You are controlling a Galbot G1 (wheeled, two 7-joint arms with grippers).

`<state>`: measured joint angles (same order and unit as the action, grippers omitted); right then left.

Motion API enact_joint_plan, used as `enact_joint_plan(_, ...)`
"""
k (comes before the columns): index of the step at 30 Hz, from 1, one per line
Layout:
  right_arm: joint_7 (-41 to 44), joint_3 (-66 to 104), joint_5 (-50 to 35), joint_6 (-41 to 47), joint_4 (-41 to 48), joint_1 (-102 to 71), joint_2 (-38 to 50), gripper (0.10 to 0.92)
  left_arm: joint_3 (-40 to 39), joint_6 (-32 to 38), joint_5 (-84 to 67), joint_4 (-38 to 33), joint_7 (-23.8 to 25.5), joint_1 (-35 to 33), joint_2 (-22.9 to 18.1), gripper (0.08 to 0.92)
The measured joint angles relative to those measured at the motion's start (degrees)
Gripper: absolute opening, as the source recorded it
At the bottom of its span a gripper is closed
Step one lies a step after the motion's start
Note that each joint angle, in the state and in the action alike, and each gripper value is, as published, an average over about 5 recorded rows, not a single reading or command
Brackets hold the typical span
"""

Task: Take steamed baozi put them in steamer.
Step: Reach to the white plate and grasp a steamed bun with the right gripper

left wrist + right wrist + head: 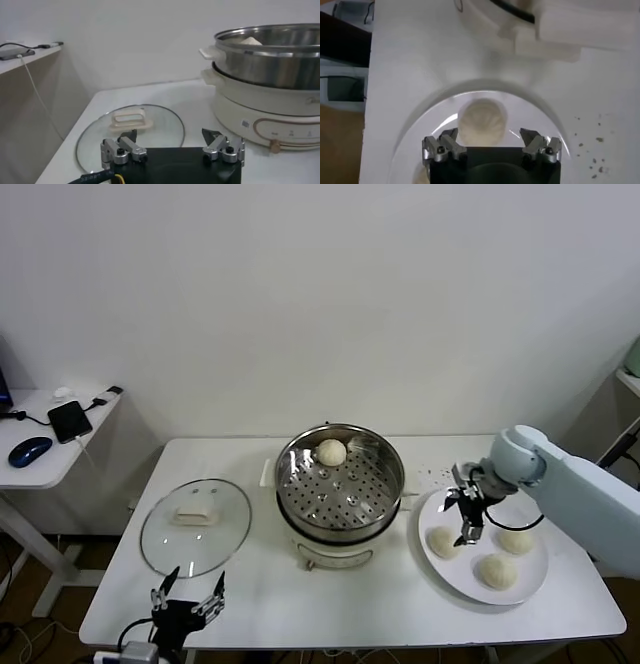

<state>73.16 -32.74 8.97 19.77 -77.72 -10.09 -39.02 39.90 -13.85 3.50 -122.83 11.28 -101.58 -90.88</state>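
Note:
The steel steamer stands mid-table on its white base, and one cream-white baozi lies on its perforated tray. Three more baozi rest on the white plate to the right: one on the side towards the steamer, one on the far right, one at the front. My right gripper hangs open over the plate just above the steamer-side baozi. In the right wrist view that baozi lies between the spread fingers of the gripper, untouched. My left gripper waits open at the table's front left.
The glass lid with a white handle lies flat left of the steamer, just beyond my left gripper. A side table at the far left holds a phone and a mouse. The steamer's white base rises beside the lid.

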Motion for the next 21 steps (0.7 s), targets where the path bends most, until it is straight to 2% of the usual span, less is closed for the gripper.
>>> enact_joint_plan(21, -0.7, 0.8, 3.2, -1.3, 4.2, -2.2, -3.3, 0.823, 0.2, 0.0, 0.2, 0.6, 0.0, -0.2, 0.1, 0.823)
